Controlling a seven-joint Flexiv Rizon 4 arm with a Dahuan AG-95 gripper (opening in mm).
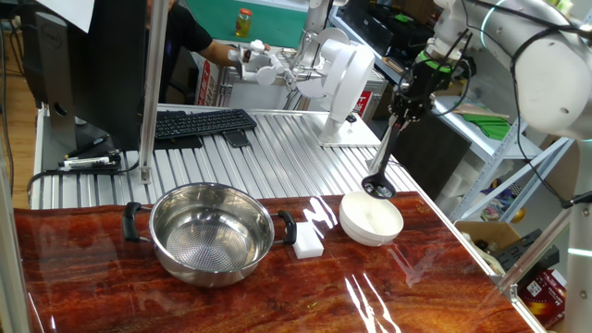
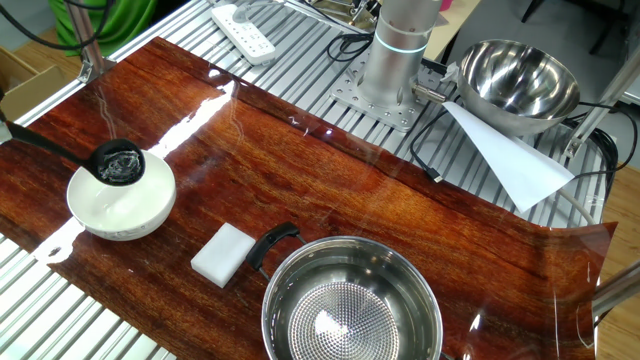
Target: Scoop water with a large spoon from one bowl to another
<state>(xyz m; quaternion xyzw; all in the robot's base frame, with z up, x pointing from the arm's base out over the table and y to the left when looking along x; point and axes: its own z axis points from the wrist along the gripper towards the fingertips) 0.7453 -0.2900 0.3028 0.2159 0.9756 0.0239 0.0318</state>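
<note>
The large spoon (image 1: pixel 378 186), a black ladle, hangs cup-down from my gripper (image 1: pixel 408 104), which is shut on the top of its thin handle. Its round cup (image 2: pixel 118 162) hovers just over the far rim of the small white bowl (image 2: pixel 120 205), and the inside of the cup glistens. The handle runs off the left edge of the other fixed view, so the gripper is out of that view. The white bowl (image 1: pixel 372 220) sits at the right of the wooden board. The wide steel bowl (image 1: pixel 213 231) with black side handles and a dotted bottom (image 2: pixel 350 310) stands to the left.
A white rectangular block (image 1: pixel 308 242) lies between the two bowls. A second steel bowl (image 2: pixel 520 78) and a white paper sheet (image 2: pixel 510 160) sit by the arm's base (image 2: pixel 395 55). A keyboard (image 1: pixel 203 123) lies on the slatted metal table behind the board.
</note>
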